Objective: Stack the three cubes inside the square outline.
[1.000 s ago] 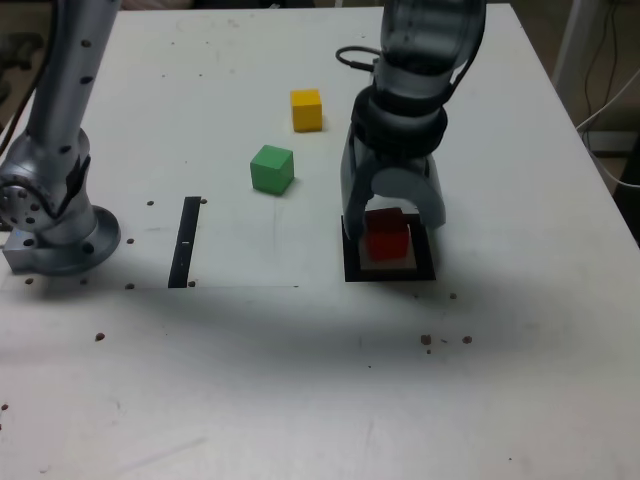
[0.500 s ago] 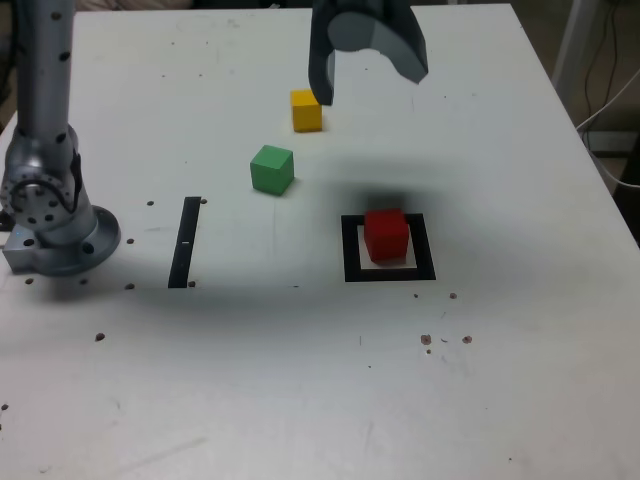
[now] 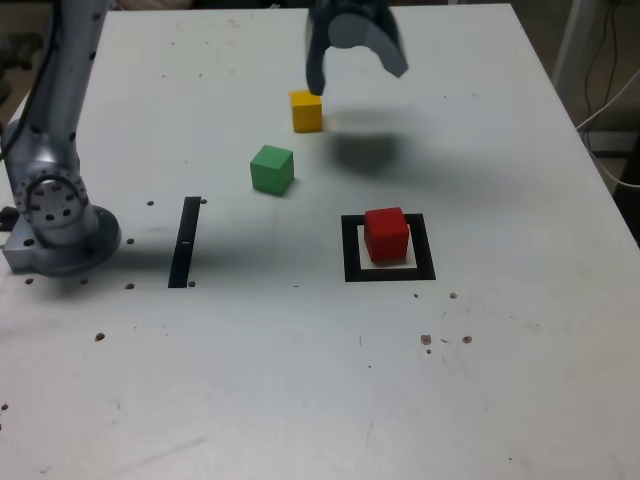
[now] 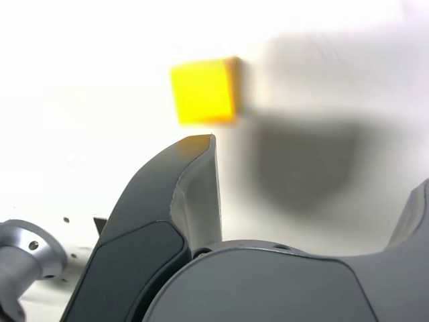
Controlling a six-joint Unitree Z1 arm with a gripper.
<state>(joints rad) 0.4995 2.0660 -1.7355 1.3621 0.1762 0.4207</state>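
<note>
A: What sits in the square outline?
B: Only the red cube, resting on the pale centre, nothing on top of it.

A: And the other two cubes?
B: Both lie outside it on the table. The green cube is up and toward the exterior view's left of the outline; the yellow cube is farther back, apart from the green one.

A: Where is the gripper?
B: Above the table just beside the yellow cube, on the exterior view's right of it. Its jaws are spread wide and hold nothing; one finger ends close to the yellow cube in the wrist view.

A: Anything else around?
B: A thin black strip and the arm's base at the exterior view's left, well apart from the outline. Small dark specks dot the table.
</note>
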